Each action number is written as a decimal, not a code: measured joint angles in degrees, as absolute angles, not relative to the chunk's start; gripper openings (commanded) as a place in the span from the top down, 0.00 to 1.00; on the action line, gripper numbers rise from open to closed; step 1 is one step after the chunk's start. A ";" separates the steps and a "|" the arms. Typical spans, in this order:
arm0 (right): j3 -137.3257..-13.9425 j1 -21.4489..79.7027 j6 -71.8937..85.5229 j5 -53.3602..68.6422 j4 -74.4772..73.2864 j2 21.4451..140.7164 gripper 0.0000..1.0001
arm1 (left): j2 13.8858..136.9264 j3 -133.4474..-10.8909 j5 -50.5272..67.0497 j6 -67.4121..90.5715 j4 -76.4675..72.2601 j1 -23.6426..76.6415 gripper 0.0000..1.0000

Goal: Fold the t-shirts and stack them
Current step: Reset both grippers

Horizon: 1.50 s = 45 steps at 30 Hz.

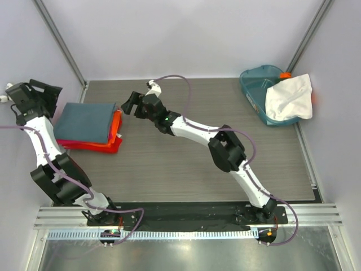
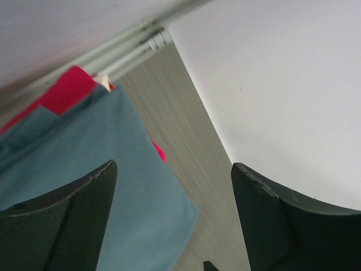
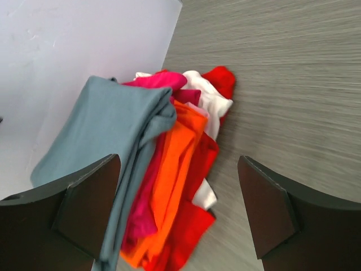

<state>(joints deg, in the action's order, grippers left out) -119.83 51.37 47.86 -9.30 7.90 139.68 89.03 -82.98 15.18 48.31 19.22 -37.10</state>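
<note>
A stack of folded t-shirts lies at the table's left. The slate blue-grey one (image 1: 84, 121) (image 2: 84, 164) (image 3: 101, 124) is on top, orange-red (image 1: 116, 132) (image 3: 176, 161) and magenta (image 2: 65, 90) (image 3: 161, 81) layers sit under it, and a white edge (image 3: 212, 103) shows at the side. A white t-shirt (image 1: 289, 96) hangs over the teal tub's edge. My left gripper (image 1: 49, 94) (image 2: 175, 192) is open at the stack's far left corner, above the blue-grey cloth, holding nothing. My right gripper (image 1: 130, 104) (image 3: 177, 192) hovers open just right of the stack, empty.
The teal tub (image 1: 255, 86) stands at the far right corner, with a bit of orange (image 1: 286, 75) at its back rim. White walls close in the table on the left, back and right. A metal frame rail (image 2: 141, 42) runs along the wall by the stack.
</note>
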 measured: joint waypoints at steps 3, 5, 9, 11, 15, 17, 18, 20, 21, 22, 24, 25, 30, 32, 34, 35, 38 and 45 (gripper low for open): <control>-109.84 50.63 45.23 -9.23 8.16 130.85 0.09 | 87.18 -82.61 16.97 46.52 20.88 -33.67 0.22; -101.62 49.80 44.16 -8.47 8.88 123.28 0.09 | 84.66 -81.06 17.69 45.58 21.63 -30.11 0.22; -85.89 44.62 43.62 -6.00 10.83 108.44 0.09 | 78.65 -77.41 17.58 44.14 23.24 -21.61 0.22; -77.87 40.10 43.42 -4.78 11.90 101.27 0.09 | 75.57 -75.59 16.95 43.55 23.73 -16.84 0.22; -61.84 31.11 41.45 -4.51 11.42 88.07 0.07 | 70.94 -71.57 15.33 42.78 23.77 -7.42 0.21; -54.68 28.82 39.42 -5.06 9.87 81.65 0.04 | 69.28 -68.49 13.96 42.50 23.62 -2.74 0.21; -51.51 28.36 38.33 -5.39 9.06 78.48 0.03 | 68.47 -66.19 13.19 42.28 23.05 0.14 0.21; -46.15 28.27 35.79 -5.91 7.07 72.49 0.00 | 66.81 -61.19 11.79 41.65 22.22 4.69 0.20; -43.24 28.27 34.26 -6.39 6.55 68.64 0.00 | 66.13 -58.63 11.20 41.41 21.89 6.98 0.19; -41.25 28.27 33.19 -6.90 5.48 65.89 0.00 | 65.71 -56.55 10.87 41.12 21.82 8.78 0.19; -36.99 28.27 31.38 -8.36 3.62 59.27 0.00 | 64.84 -51.99 9.54 39.97 21.17 12.47 0.17; -35.14 28.25 30.63 -9.28 2.63 56.21 0.00 | 64.12 -49.71 8.84 39.64 20.58 13.69 0.17; -25.63 28.01 29.61 -11.70 0.99 44.80 0.00 | 59.11 -38.37 7.27 37.10 15.16 17.43 0.15; -21.26 28.01 29.74 -12.58 0.75 41.08 0.00 | 57.52 -34.74 6.96 36.27 12.56 17.80 0.13; -17.21 28.01 30.13 -13.32 0.62 38.54 0.01 | 56.27 -31.31 6.50 34.94 10.11 18.20 0.06; -15.68 28.01 30.33 -13.56 0.64 37.80 0.01 | 55.68 -29.56 6.33 34.13 8.86 18.41 0.02; -12.34 28.01 30.50 -13.58 -0.43 36.07 0.01 | 54.08 -25.23 5.80 31.88 5.19 19.11 0.00; -11.31 28.01 31.24 -14.63 0.25 31.59 0.01 | 48.49 -18.83 4.67 29.43 0.08 19.51 0.00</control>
<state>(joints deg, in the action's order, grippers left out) -11.31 28.01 31.24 -14.63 0.25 31.59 48.49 -18.83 4.67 29.43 0.08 19.51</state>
